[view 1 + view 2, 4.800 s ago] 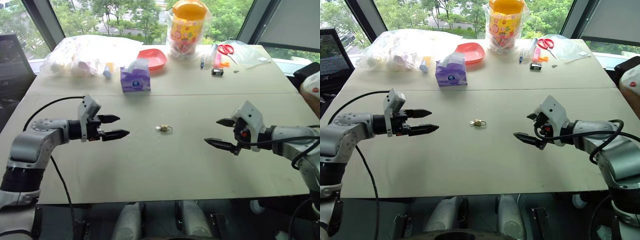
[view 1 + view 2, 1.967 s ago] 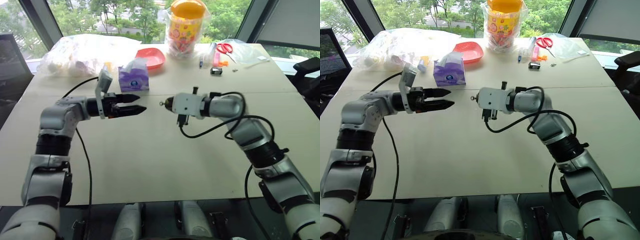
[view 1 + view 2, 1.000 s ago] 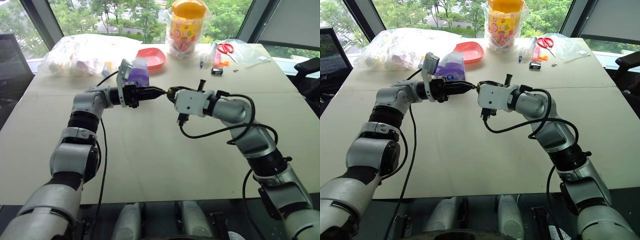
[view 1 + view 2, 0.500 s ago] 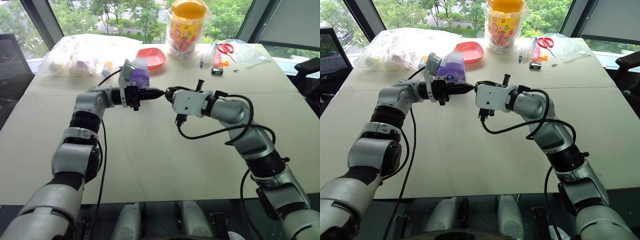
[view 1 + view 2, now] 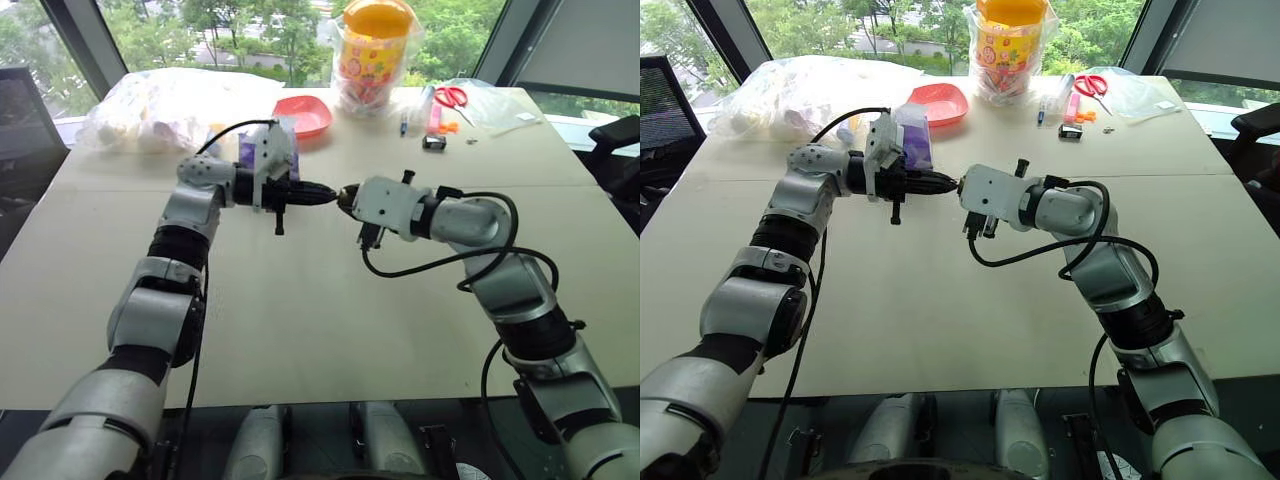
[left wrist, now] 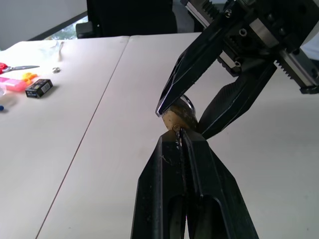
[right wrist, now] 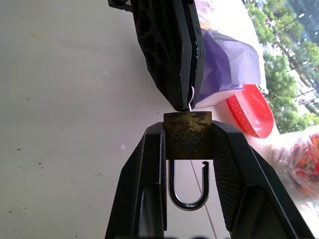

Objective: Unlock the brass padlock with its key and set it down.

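Above the table [image 5: 300, 330], we see the brass padlock [image 7: 188, 134], tarnished, its silvery shackle sprung free on one side. Our right claw [image 7: 188, 137] grips its body between half-parted fingers, and our left claw [image 6: 182, 142], clenched tight, pinches the key [image 7: 190, 99] at the padlock's base.

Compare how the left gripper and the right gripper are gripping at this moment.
The left gripper has its black fingers pressed together on the thin pale key; the right gripper holds its fingers apart, clamping the small brass padlock by its sides. Left meets the padlock's bottom face; right straddles its brass body. Both are raised above the table.
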You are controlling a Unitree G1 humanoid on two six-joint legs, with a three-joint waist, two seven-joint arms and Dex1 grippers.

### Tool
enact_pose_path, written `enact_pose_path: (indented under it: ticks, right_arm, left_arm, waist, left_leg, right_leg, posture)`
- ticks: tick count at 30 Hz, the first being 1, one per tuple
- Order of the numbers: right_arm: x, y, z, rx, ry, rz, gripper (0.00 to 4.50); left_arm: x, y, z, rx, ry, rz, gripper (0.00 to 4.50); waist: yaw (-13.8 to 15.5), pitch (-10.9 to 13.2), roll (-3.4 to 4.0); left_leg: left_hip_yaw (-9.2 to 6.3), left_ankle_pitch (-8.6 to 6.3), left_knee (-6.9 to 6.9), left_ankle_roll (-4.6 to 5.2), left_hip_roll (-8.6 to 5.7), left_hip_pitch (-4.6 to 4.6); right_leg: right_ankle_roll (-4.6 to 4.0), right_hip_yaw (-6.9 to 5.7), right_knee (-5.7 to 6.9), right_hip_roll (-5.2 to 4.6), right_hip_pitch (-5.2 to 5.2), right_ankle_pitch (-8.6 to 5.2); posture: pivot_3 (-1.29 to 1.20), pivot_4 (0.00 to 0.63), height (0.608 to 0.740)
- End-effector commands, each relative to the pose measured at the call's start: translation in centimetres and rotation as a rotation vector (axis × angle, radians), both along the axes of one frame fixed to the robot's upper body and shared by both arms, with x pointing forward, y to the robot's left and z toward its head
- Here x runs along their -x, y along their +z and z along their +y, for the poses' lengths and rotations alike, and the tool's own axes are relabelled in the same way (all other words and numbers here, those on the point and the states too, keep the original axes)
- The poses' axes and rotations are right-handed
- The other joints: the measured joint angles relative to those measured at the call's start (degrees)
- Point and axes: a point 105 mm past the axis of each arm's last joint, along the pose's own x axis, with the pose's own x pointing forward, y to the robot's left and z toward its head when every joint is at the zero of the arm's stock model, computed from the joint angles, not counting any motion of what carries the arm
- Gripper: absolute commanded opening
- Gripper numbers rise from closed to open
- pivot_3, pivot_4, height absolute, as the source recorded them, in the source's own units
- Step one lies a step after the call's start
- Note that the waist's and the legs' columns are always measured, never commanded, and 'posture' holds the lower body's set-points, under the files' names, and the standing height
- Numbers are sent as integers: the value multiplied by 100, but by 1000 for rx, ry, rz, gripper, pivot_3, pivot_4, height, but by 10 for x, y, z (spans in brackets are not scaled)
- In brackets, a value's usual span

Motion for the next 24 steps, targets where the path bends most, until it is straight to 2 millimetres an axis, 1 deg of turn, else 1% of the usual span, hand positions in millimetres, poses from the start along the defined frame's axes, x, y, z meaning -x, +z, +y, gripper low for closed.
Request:
enact_pose_path:
  ticks: [1,2,5,7,8,9,11,12,14,16,19,22,24]
  right_arm:
    - [23,21,22,-64,128,-32,707]
    - [23,22,22,-68,127,-30,707]
    - [22,23,22,-67,121,-36,707]
    - [20,24,19,-29,112,-78,707]
    - [20,24,18,-17,110,-92,707]
    - [19,24,17,-5,106,-110,707]
    - [17,26,16,13,101,-143,707]
    - [17,26,16,17,101,-153,707]
    - [15,27,16,25,98,-171,707]
    - [14,28,16,35,96,-188,707]
    - [13,28,16,45,94,-202,707]
    - [11,27,15,53,83,-209,707]
    - [6,26,12,67,58,-217,707]
  left_arm:
    - [-1,1,-1,-59,19,-138,9]
    - [-1,0,0,-53,21,-109,9]
    - [-4,0,5,-3,54,66,9]
    - [-5,3,14,49,64,231,606]
    - [-5,5,16,64,68,278,911]
    - [-4,8,19,89,70,322,1308]
    - [-4,15,21,138,70,402,2113]
    - [-3,17,22,150,65,430,2392]
    - [-1,21,22,181,56,453,3162]
    - [-2,27,19,219,55,463,3162]
    - [7,32,14,242,-5,495,3162]
    - [13,31,13,225,-36,509,3162]
    - [18,27,18,195,-51,517,3162]
  waist:
    - [0,0,0]
    - [0,0,0]
    - [-3,0,0]
    - [-9,0,0]
    - [-21,0,0]
    - [-35,0,0]
    - [-36,0,0]
    - [-35,0,0]
    - [-14,0,0]
    - [-7,0,0]
    - [-5,0,0]
    - [-12,0,0]
    - [-22,0,0]
  left_leg:
    - [0,0,0,0,1,0]
    - [0,0,0,0,1,0]
    - [1,0,0,0,-1,0]
    - [1,0,0,0,-5,0]
    - [1,0,0,1,-7,0]
    - [1,0,0,1,-10,0]
    - [-1,-1,0,1,-7,0]
    - [-3,-1,0,1,-6,0]
    - [-4,-1,0,1,-5,0]
    - [-3,0,0,1,-4,0]
    - [-4,0,1,1,-1,0]
    - [-3,0,1,1,-1,-1]
    - [-3,0,1,0,-3,0]
  right_leg:
    - [0,0,0,0,0,0]
    - [0,0,0,0,0,0]
    - [0,0,1,0,0,0]
    - [0,0,1,1,0,0]
    - [1,-1,1,3,0,0]
    - [2,-1,1,4,-1,0]
    - [2,-1,1,9,-1,-1]
    - [3,-2,2,9,-1,-2]
    - [3,-3,3,9,-1,-2]
    - [3,-1,3,6,0,-2]
    - [3,-1,3,3,1,-2]
    - [3,-1,1,3,2,-2]
    - [3,-1,2,3,2,-1]
  posture:
    - [0,150,740]
    - [0,150,740]
    - [0,150,740]
    - [0,150,740]
    - [0,150,740]
    - [0,150,740]
    - [0,150,740]
    - [0,150,740]
    - [0,150,740]
    - [0,150,740]
    - [0,150,740]
    - [0,150,740]
    - [0,150,740]
